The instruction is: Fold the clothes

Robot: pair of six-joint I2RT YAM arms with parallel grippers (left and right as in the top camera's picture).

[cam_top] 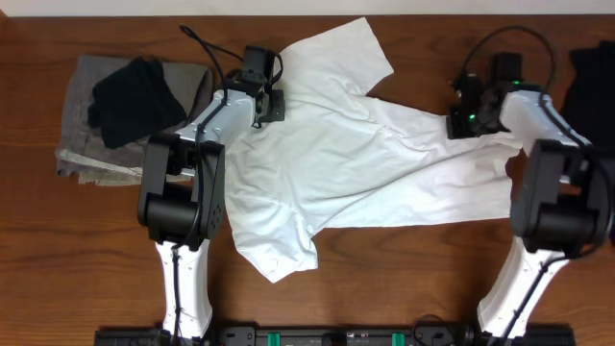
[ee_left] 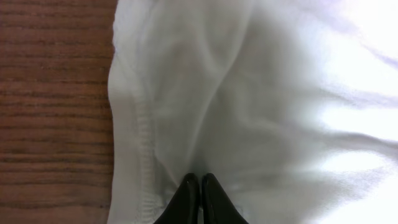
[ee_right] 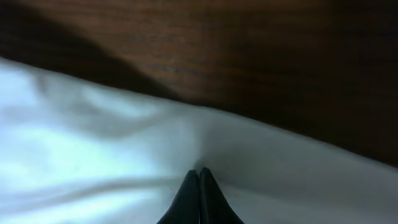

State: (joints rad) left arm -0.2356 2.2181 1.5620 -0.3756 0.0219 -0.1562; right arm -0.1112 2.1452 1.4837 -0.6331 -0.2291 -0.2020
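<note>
The clothes are one white T-shirt lying spread and creased across the wooden table, one sleeve toward the far edge and one toward the near edge. My left gripper sits at the shirt's far left edge. In the left wrist view its black fingers are shut, pinching the white cloth just inside a stitched hem. My right gripper is at the shirt's far right edge. In the right wrist view it is shut, with creases in the cloth running into its tips.
A pile of grey and black garments lies at the table's left side, beside the left arm. A dark garment lies at the right edge. Bare wood shows left of the hem and beyond the shirt's edge.
</note>
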